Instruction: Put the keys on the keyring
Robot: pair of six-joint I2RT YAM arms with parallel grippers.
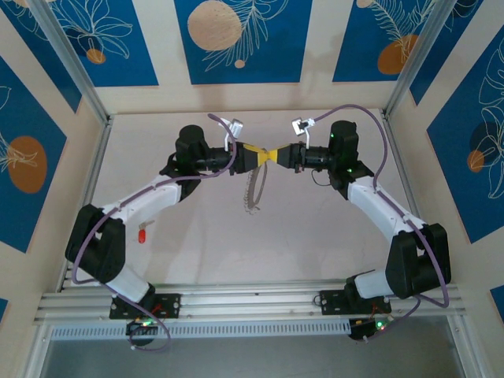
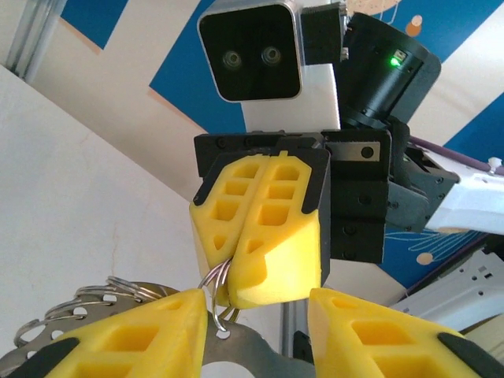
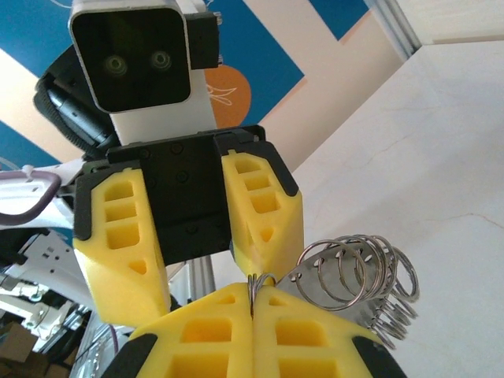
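Top external view showed the two arms reaching in to meet over the table [image 1: 236, 260]. The left gripper [image 1: 262, 154] and the right gripper [image 1: 279, 155] were tip to tip. The keyring [image 1: 250, 193] hung down from just under the spot where their yellow fingers met. It hung as a thin pale curve with little bumps along its edge.

From the right wrist camera, the right gripper [image 3: 252, 293] had its two fingers pressed tight together. A thin wire loop [image 3: 260, 277] of the keyring was pinched between their tips. A bunch of small rings [image 3: 354, 272] stuck out just beside the right-hand finger. The left gripper [image 3: 201, 279] faced it from straight ahead. Its two fingers stood wide apart, one on each side of the pinched loop, and held nothing.

From the left wrist camera, the left gripper [image 2: 256, 303] had a big gap between its own fingers [image 2: 150, 335]. The right gripper [image 2: 236, 290] pointed down into that gap with its fingers shut. The wire loop [image 2: 214, 299] sat at its tips, just beside the left-hand finger. I could not tell if the loop touched that finger. More small rings [image 2: 110, 295] lay off to the outer side of it.

One red key [image 1: 142, 235] lay on the table, well apart from both sets of fingers, close to the left arm.
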